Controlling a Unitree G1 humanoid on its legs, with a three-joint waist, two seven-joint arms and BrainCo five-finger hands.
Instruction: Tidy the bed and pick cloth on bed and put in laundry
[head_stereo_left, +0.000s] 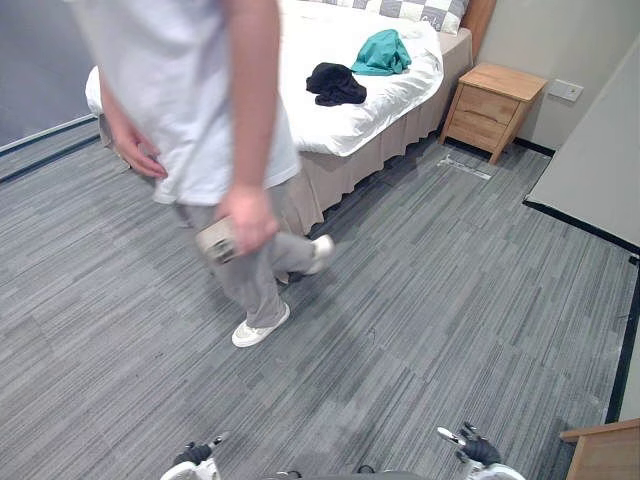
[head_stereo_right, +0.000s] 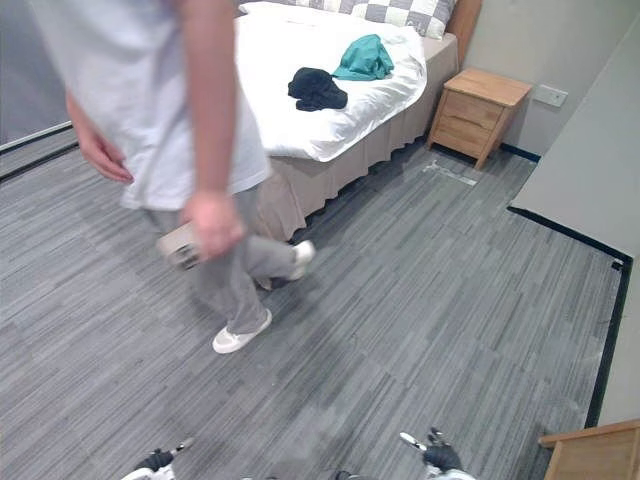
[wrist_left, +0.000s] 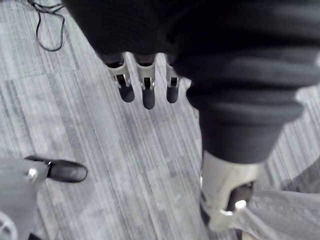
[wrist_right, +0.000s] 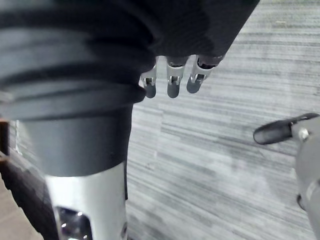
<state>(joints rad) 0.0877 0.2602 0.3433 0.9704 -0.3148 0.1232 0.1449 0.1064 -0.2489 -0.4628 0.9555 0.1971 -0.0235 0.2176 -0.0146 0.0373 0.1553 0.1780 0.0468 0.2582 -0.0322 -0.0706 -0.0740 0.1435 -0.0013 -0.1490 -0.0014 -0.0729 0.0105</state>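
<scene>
Black cloth (head_stereo_left: 335, 83) near bed (head_stereo_left: 362, 125) edge, person (head_stereo_left: 200, 100) mid-stride, left robot hand (wrist_left: 145, 86) slack, right robot hand (wrist_right: 172, 82) slack

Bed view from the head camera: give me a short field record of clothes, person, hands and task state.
bed: white cover, wooden nightstand beside it
clothes on bed: black cloth, teal cloth, close together
person: mid-stride on grey floor between robot and bed, small object in one hand
left hand: open, empty, above floor
right hand: open, empty, above floor
task state: no cloth picked up yet
</scene>
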